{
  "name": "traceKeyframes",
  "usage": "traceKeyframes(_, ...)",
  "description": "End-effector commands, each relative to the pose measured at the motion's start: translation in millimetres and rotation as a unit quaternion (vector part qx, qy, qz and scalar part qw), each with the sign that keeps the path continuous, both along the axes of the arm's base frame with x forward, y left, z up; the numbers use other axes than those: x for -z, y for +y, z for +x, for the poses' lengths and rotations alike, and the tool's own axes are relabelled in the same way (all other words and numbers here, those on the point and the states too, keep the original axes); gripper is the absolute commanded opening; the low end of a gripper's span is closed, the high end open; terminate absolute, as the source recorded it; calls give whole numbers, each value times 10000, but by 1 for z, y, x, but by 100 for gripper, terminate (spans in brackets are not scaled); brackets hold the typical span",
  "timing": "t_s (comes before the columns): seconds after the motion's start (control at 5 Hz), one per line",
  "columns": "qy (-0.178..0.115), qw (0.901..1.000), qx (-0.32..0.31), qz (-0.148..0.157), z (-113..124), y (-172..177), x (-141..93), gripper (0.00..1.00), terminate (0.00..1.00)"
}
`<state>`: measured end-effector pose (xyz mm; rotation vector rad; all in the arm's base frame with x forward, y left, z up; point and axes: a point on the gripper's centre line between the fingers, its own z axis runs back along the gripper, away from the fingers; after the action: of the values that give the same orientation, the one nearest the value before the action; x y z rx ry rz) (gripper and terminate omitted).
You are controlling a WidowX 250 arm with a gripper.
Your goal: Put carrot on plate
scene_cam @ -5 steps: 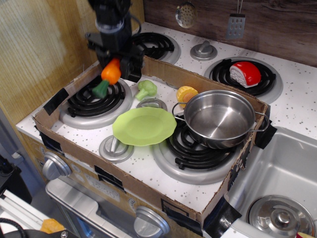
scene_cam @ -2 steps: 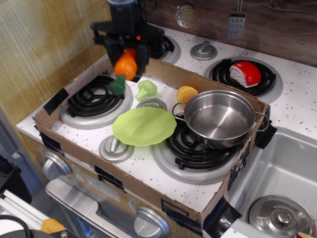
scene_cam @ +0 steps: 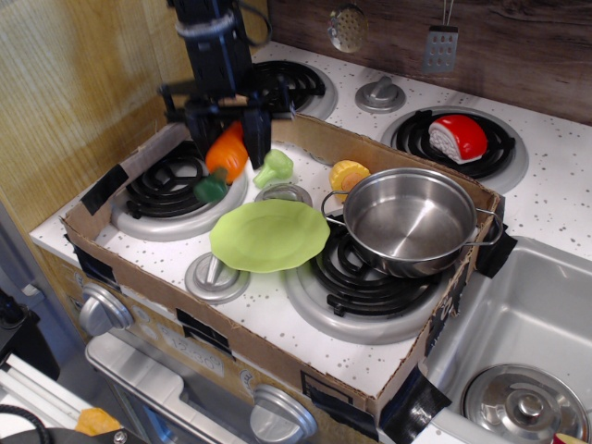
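Note:
My gripper (scene_cam: 228, 129) is shut on the carrot (scene_cam: 224, 159), a bright orange toy with a dark green stub top pointing down-left. It hangs tilted over the right edge of the left coil burner (scene_cam: 178, 185), just up-left of the plate. The plate (scene_cam: 268, 234) is round and lime green, lying between the front burners, with nothing on it. The carrot's green top is a little left of the plate's far-left rim.
A cardboard tray wall (scene_cam: 370, 153) rings the stove top. A light green toy broccoli (scene_cam: 274, 167) and a round yellow-orange toy food (scene_cam: 349, 175) lie behind the plate. A steel pot (scene_cam: 412, 220) stands right of it. A red toy (scene_cam: 458, 137) sits on the back right burner.
The gripper with the carrot rose and swung right, then came down lower and slightly left. The plate and the other things have not moved.

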<state>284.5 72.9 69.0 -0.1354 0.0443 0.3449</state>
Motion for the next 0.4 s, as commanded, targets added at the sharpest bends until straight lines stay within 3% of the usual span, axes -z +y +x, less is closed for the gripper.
traceKeyframes(0.0, 528, 9967, -2, -609, -15, -15, -3, 0, 0)
traceKeyframes(0.2, 568, 9963, -384, -521, -26, -29, 4, 0, 0)
